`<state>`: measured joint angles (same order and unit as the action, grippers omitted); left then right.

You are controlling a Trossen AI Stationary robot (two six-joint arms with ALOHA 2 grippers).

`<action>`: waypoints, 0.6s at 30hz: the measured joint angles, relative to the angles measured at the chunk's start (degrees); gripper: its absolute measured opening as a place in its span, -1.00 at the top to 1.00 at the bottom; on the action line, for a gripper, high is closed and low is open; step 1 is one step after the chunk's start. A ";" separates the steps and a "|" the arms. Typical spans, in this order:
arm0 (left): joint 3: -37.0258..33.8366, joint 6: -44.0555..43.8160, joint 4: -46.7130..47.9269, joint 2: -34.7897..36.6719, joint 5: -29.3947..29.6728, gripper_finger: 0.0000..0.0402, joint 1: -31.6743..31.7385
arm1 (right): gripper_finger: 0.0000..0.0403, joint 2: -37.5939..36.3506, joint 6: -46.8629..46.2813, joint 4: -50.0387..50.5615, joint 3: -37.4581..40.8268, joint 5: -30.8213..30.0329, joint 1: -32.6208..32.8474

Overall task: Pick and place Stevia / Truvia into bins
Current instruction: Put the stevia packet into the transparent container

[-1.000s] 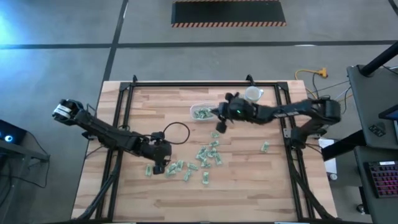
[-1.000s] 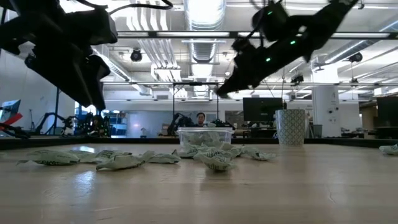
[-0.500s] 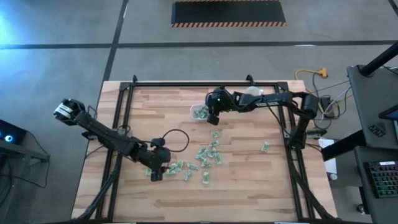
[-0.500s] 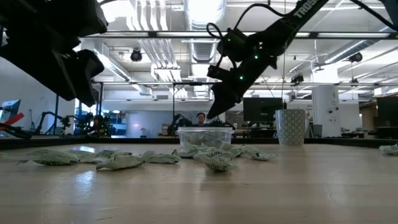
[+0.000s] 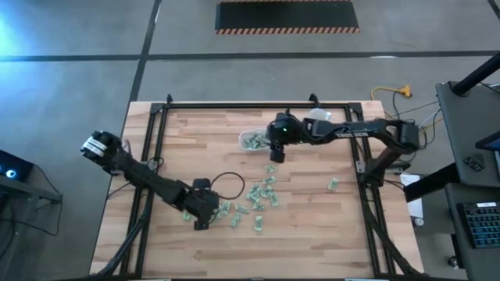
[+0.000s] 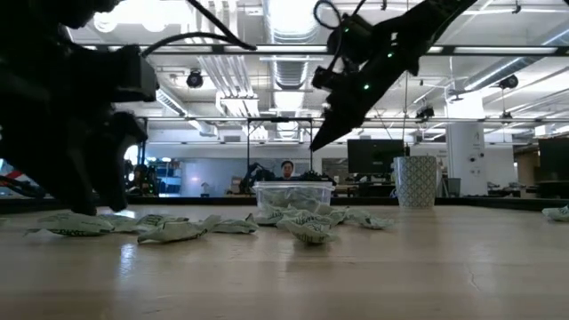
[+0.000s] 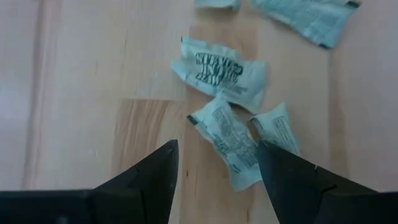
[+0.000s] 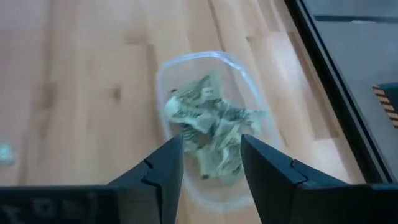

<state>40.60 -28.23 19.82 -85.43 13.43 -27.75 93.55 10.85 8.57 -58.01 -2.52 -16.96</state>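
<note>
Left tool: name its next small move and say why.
Probably lower the left tool straight down and close on the packet lying between its open fingers. It already hangs low over the packets at the table's front left, empty. The right tool is open above the clear container, which already holds packets.

A robotics lab or workshop: a wooden table [image 5: 305,226] on a polished concrete floor [image 5: 78,86] with hazard-striped matting [image 5: 287,17], exposed ceiling ducts [image 6: 289,27], monitors [image 6: 369,156] and other robot rigs [image 6: 107,178] beyond, a person [image 6: 286,169] seated far back.
</note>
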 joint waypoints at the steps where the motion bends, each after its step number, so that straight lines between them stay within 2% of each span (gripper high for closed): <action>1: 0.02 -0.10 -0.03 -0.46 -0.03 -0.01 0.00 | 0.28 -1.39 -0.21 0.06 1.12 0.00 0.42; 5: 0.00 -1.39 0.09 -1.54 0.00 0.03 0.00 | 0.33 -6.92 -1.76 0.31 5.68 0.00 2.46; 8: 0.00 -1.40 0.04 -1.77 -0.02 0.15 0.00 | 0.36 -11.64 -3.29 0.11 9.15 -0.02 4.28; 12: 0.02 -0.98 0.17 -1.72 -0.03 0.44 0.00 | 0.40 -18.02 -6.06 0.28 14.17 -0.03 7.03; 16: 0.10 1.59 0.19 -1.01 0.16 0.85 0.02 | 0.43 -24.58 -8.91 0.63 19.08 -0.04 10.45; 18: 0.48 3.09 0.21 -0.56 1.55 0.96 0.07 | 0.45 -27.53 -10.37 1.65 21.31 -0.01 12.67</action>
<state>41.08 -25.14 20.03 -85.99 14.98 -27.67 66.02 0.49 10.22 -36.70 -2.54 -4.30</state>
